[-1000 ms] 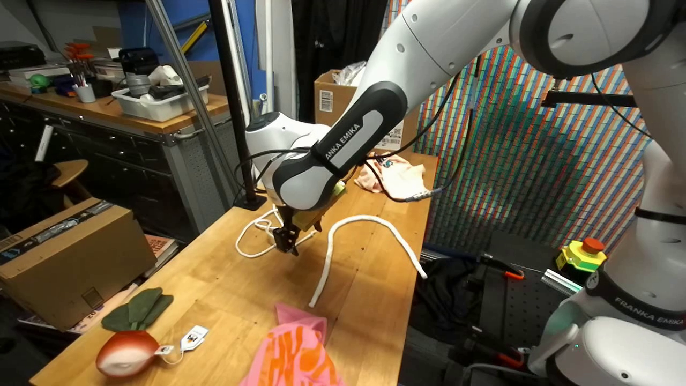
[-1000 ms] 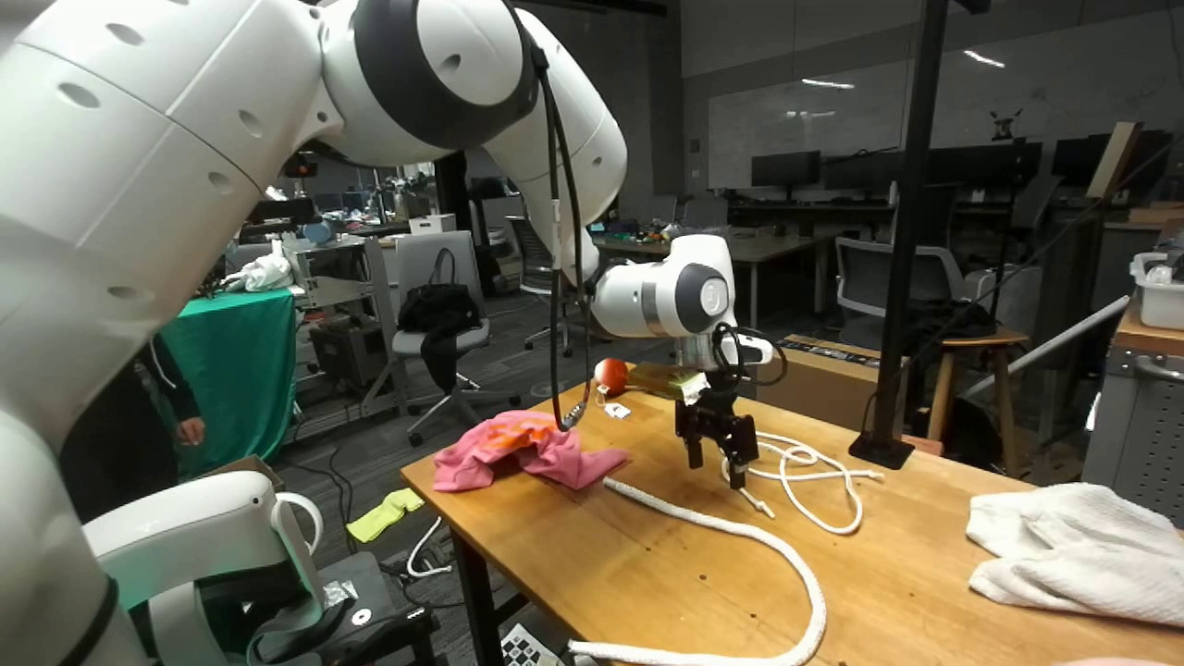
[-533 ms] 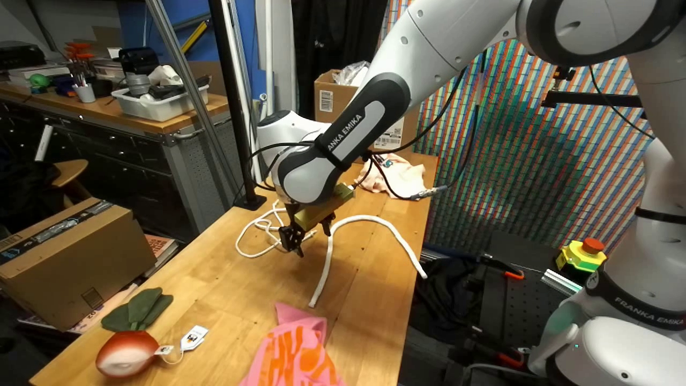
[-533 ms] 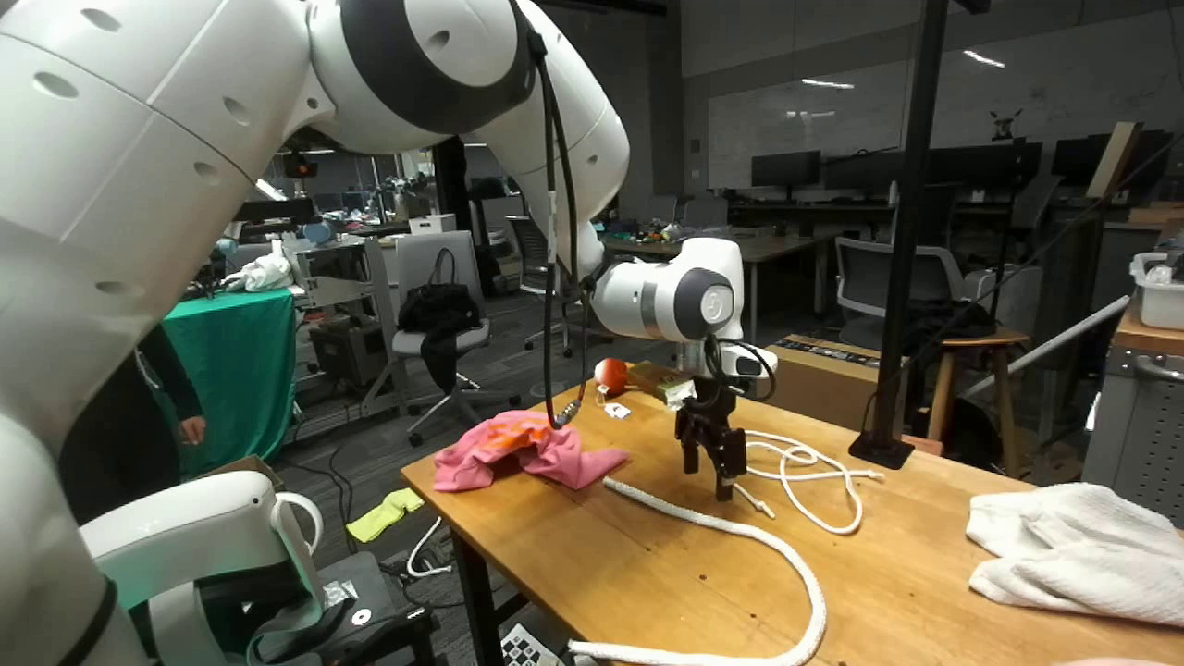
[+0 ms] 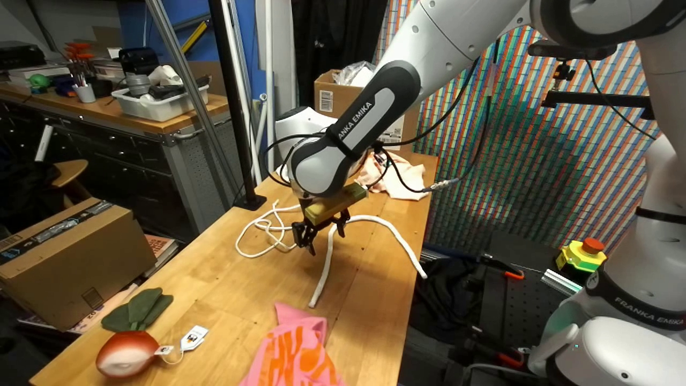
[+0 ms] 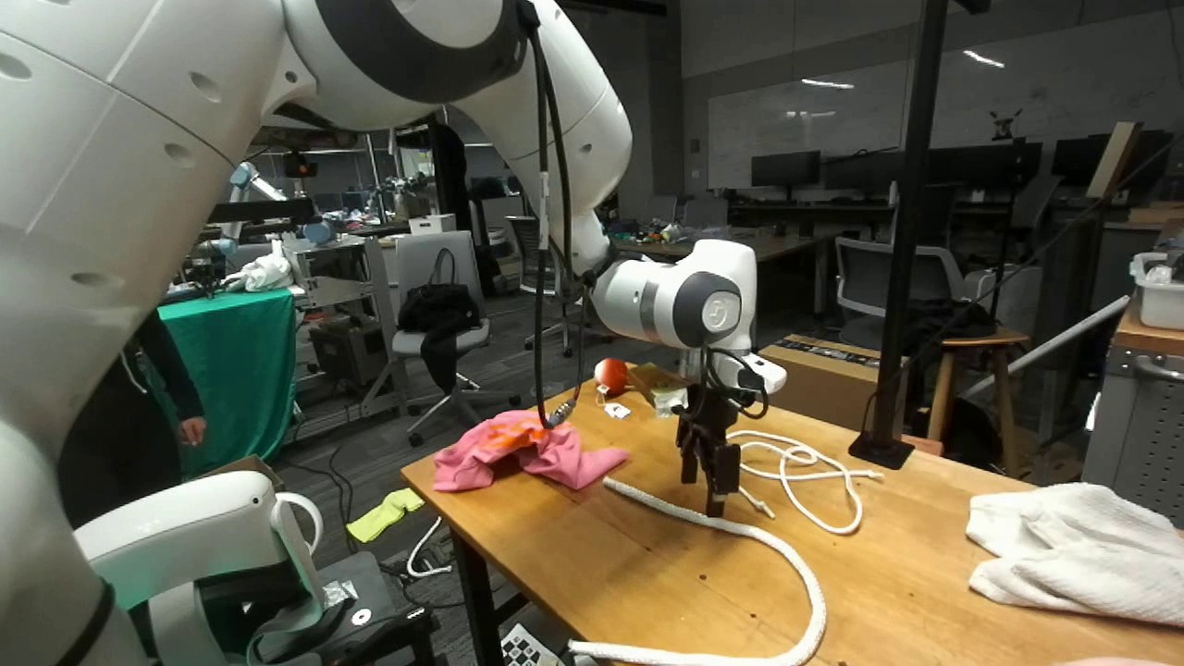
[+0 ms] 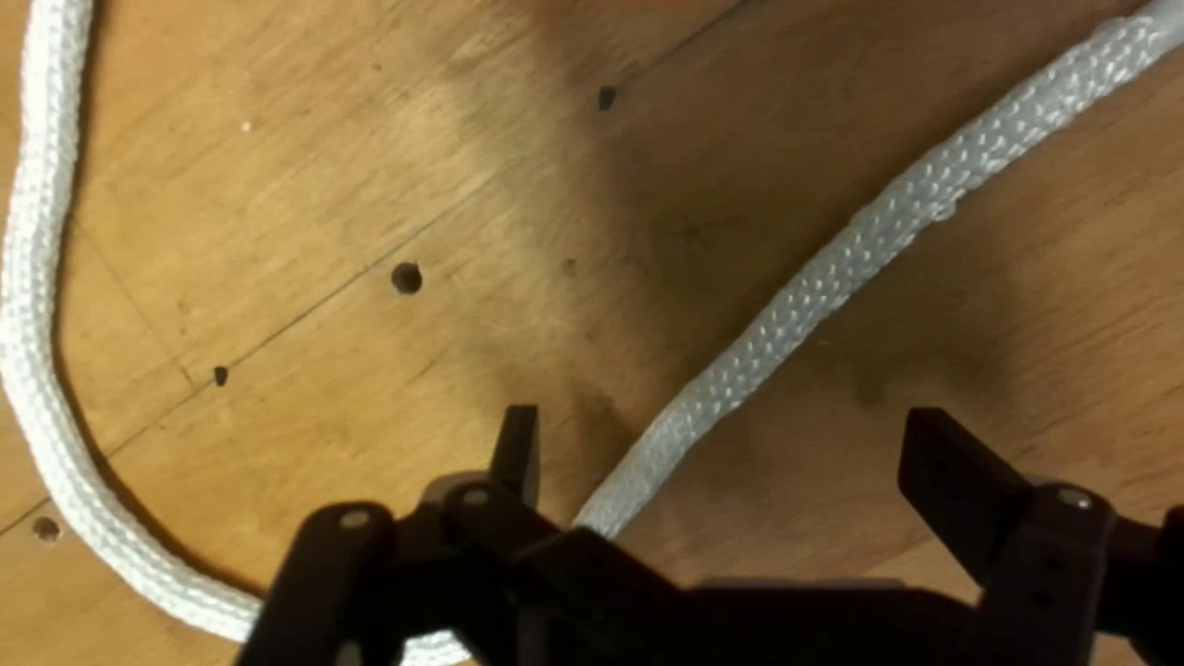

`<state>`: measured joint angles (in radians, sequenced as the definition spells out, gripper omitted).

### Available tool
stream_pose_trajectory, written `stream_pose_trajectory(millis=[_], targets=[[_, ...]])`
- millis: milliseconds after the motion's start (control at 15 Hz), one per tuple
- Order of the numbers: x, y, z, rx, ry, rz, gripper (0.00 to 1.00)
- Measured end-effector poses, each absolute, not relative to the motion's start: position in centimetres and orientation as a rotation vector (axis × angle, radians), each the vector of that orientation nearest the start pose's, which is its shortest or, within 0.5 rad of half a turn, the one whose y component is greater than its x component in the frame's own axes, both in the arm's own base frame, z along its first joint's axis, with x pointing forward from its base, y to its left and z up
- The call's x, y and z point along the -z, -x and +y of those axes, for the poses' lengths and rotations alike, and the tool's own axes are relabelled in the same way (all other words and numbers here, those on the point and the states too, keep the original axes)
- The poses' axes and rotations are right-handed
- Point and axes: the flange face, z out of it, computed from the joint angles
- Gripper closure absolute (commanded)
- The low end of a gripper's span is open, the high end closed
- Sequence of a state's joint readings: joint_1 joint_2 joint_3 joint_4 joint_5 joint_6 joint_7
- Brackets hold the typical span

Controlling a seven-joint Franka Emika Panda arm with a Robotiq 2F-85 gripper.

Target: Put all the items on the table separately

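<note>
In an exterior view the pink cloth (image 5: 292,354) is cut off at the bottom of the frame, and a peach cloth (image 5: 404,179) is partly hidden by a cable (image 5: 441,184). In an exterior view a white cloth (image 6: 1078,546) runs out at the side, and part of the thin cord (image 6: 837,474) disappears behind the pincer (image 7: 721,421). In the wrist view the pincer, dark and blurred, covers a stretch of the thick rope (image 7: 795,310).

The rope is white and closely braided, bent into a wide hook; the cord is slimmer and lies in loose, crossing loops. The pink cloth is crumpled and printed in orange, the white one rough and bunched. A red ball (image 5: 127,354) fades to a pale patch and carries a paper tag (image 5: 193,338) on a string; dark green leaves (image 5: 138,310) lie just beside it.

The pincer points down with its jaws spread wide and has hold of nothing. The rope passes between its fingers; whether they touch it or the worktop (image 5: 230,300) I cannot tell. One rope end reaches the long edge opposite the black post (image 5: 230,80); the other lies just beside the pink cloth. The cord is near the pincer, toward the post's edge. The ball and leaves lie along that edge, well apart from the pincer.
</note>
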<state>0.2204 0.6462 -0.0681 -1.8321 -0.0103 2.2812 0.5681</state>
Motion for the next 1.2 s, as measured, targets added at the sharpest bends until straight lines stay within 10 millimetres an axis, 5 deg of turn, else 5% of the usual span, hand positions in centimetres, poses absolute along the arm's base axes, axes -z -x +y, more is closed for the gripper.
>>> stream_pose_trajectory(millis=[800, 867, 1200], targets=[[-14.6, -59.4, 7.2, -0.264, 3.06, 0.782, 0.02], [-14.4, -59.3, 7.1, -0.262, 3.056, 0.785, 0.19], [-14.1, -59.0, 6.7, -0.254, 3.05, 0.789, 0.55]])
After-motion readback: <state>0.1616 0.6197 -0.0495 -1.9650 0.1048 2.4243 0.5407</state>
